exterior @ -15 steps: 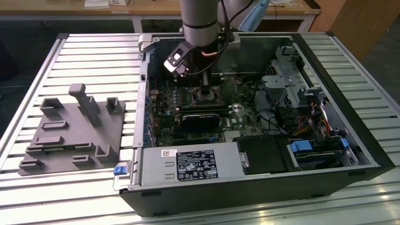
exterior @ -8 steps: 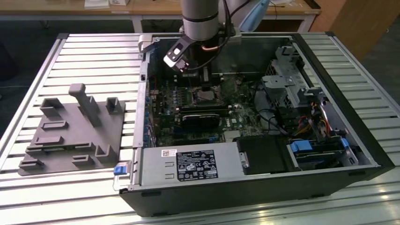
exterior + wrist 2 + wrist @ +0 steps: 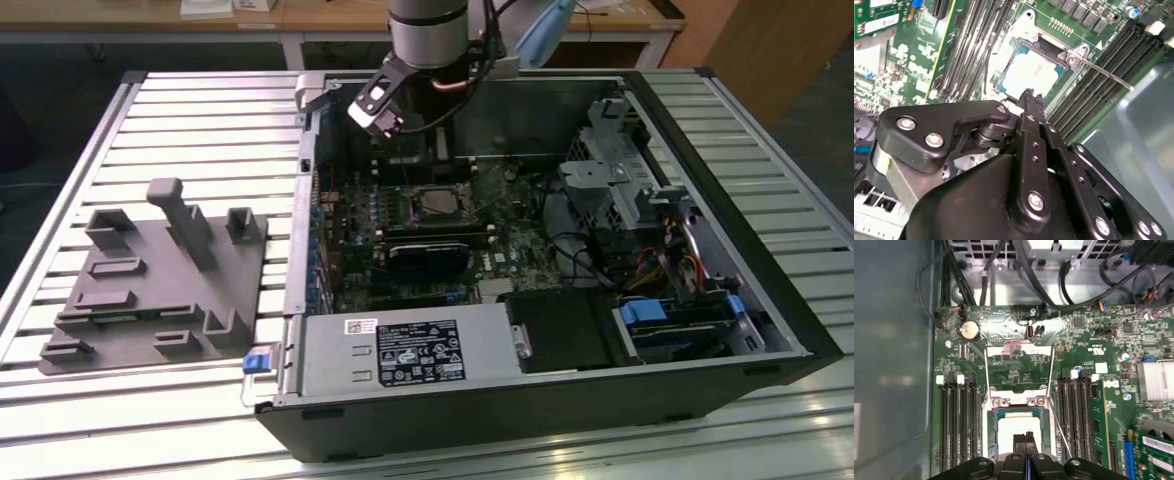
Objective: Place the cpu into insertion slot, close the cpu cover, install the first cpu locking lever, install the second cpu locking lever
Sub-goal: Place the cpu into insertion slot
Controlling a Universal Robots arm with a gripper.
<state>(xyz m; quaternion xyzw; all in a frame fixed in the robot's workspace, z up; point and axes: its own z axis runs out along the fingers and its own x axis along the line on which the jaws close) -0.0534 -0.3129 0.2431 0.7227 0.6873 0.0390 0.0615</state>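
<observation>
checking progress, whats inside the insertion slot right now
The cpu lies in the insertion slot, pale face up, and the cpu cover stands open beyond it. The shut gripper hides part of the chip's face, so that part cannot be checked.

Room is open straight above the cpu [image 3: 1010,432], where the gripper [image 3: 1026,436] hangs with jaws pressed together. Beside the cpu the cover [image 3: 1019,348] lies flipped back; memory slots [image 3: 956,425] flank the cpu on two sides, and a thin lever [image 3: 1106,75] juts past its corner.
</observation>
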